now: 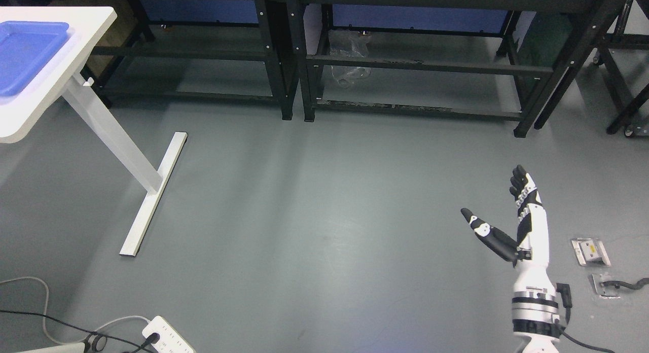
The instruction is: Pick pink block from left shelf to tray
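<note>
My right hand (494, 201) rises from the lower right over the grey floor, fingers straight and thumb spread, holding nothing. A blue tray (25, 51) lies on the white table (56, 89) at the upper left, partly cut off by the frame edge. No pink block shows anywhere in the head view. The left arm is out of sight.
Black metal shelf frames (299, 54) run along the back, with a crumpled clear plastic bag (350, 56) under them. The table's white leg and foot (152, 190) stretch across the floor. A power strip (165, 338) with cables lies at the bottom left, floor plates (590, 251) at the right.
</note>
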{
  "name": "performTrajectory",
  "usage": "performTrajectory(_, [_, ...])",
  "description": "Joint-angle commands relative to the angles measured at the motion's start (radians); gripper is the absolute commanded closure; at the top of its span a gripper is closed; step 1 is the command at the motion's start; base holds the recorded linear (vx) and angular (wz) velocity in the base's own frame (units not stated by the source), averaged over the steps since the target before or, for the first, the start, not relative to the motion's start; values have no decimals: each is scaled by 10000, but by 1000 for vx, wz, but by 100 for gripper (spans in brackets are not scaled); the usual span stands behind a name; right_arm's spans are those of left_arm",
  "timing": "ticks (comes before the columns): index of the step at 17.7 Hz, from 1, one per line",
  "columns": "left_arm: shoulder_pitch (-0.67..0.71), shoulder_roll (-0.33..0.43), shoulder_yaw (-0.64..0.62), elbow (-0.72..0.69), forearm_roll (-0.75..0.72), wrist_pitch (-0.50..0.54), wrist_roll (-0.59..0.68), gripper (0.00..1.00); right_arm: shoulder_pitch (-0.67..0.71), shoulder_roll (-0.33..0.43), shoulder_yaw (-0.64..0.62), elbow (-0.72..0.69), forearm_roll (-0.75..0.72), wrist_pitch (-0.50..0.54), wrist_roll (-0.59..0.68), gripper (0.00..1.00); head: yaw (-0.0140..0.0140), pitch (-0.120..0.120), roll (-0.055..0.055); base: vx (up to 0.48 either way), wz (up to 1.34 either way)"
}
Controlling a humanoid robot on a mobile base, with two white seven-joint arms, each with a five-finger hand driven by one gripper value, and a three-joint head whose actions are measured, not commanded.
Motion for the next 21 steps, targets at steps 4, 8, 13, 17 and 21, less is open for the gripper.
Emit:
performTrajectory(4, [92,175,0,0,-15,16,6,0,26,-174,-212,-65,6666,-762,-234,0,0,0,0,128,67])
performTrajectory(8, [92,175,0,0,-15,1,6,0,42,-174,-197,-65,6186,-582,-96,2,0,0,0,133,25])
performTrajectory(13, [92,175,0,0,-15,1,6,0,-50,-174,-181,-65,6872,-291,-66,4,0,0,0,90,-115])
performTrajectory(17, [92,175,0,0,-15,1,6,0,-65,-174,63,-65,7720,-229,-66,4,0,0,0,52,-177])
performTrajectory(21, [92,175,0,0,-15,1,6,0,-218,-174,64,-65,7720,415,-66,4,0,0,0,26,-45])
